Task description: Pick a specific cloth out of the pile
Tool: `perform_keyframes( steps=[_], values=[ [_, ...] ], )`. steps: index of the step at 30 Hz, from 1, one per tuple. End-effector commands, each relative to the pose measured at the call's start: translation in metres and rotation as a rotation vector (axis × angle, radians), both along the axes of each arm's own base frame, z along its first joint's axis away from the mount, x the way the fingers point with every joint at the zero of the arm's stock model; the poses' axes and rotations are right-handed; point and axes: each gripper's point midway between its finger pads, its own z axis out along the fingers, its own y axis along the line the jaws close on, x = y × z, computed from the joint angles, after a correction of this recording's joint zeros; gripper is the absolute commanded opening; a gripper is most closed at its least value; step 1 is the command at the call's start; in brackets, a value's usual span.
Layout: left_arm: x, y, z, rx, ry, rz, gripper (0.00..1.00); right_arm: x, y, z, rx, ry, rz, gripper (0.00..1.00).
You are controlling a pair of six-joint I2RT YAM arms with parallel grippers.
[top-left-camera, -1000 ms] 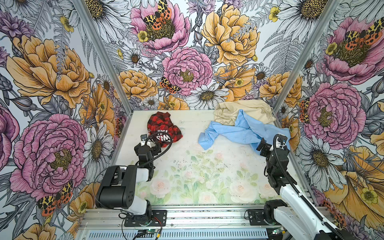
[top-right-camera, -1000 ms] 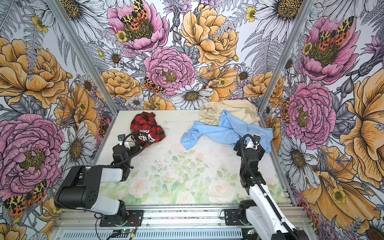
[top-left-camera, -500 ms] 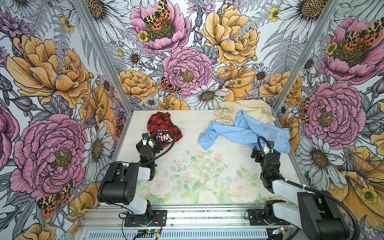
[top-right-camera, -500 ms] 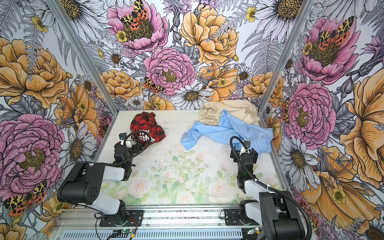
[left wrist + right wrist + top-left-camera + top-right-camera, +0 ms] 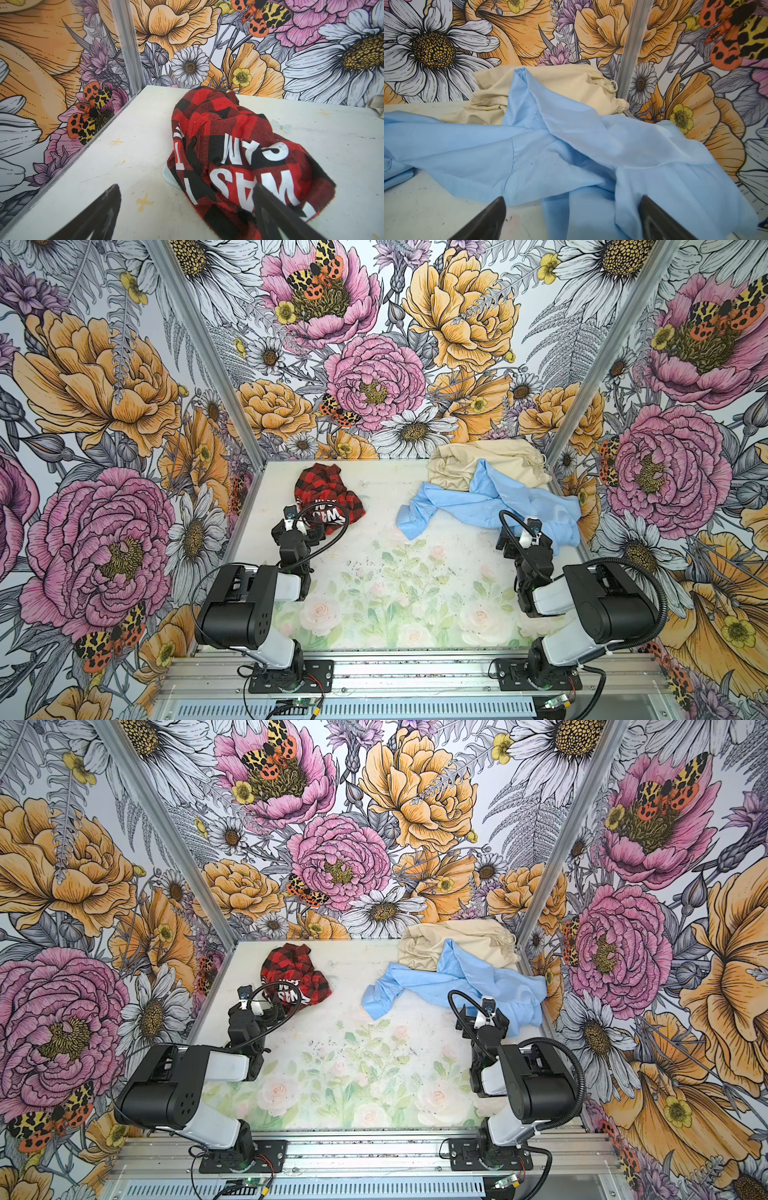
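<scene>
"One cloth is ours: the checked cloth point(image 5: 328, 497), red and black, bunched on the table point(image 5: 374, 572) towards the back left corner with its white lettering up. It already lies apart from the pile point(image 5: 490, 485). How do we handle this step well?"

"We judge it either a last grasp or a retreat. Either way, we move the left gripper point(image 5: 187, 197) low and level, pinch only a raised fold if we pinch at all, and keep from snagging the hem."

"Where does it lie from us?"

"Just ahead of the left gripper. In the left wrist view one finger overlaps the cloth's near edge and the other stands over bare table — contact we cannot tell. Its jaws gape wide and hold nothing."

"And beyond?"

"The blue cloth point(image 5: 478, 499) drapes over the cream cloth point(image 5: 457, 464) at the back right. The right gripper point(image 5: 571, 201) sits at the blue hem, spread wide, empty — we'd leave it."
</scene>
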Motion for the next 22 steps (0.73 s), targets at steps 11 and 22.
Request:
perform_keyframes(
  steps=[11,22],
  values=[
    [0.0027,0.0016,0.0035,0.006,-0.010,0.014,0.99,0.0279,-0.0079,0.0070,0.009,0.069,-0.044,1.00],
    [0.0027,0.0019,0.0042,0.008,-0.012,0.014,0.99,0.0286,-0.0081,0.0078,0.008,0.067,-0.044,0.99]
  ],
)
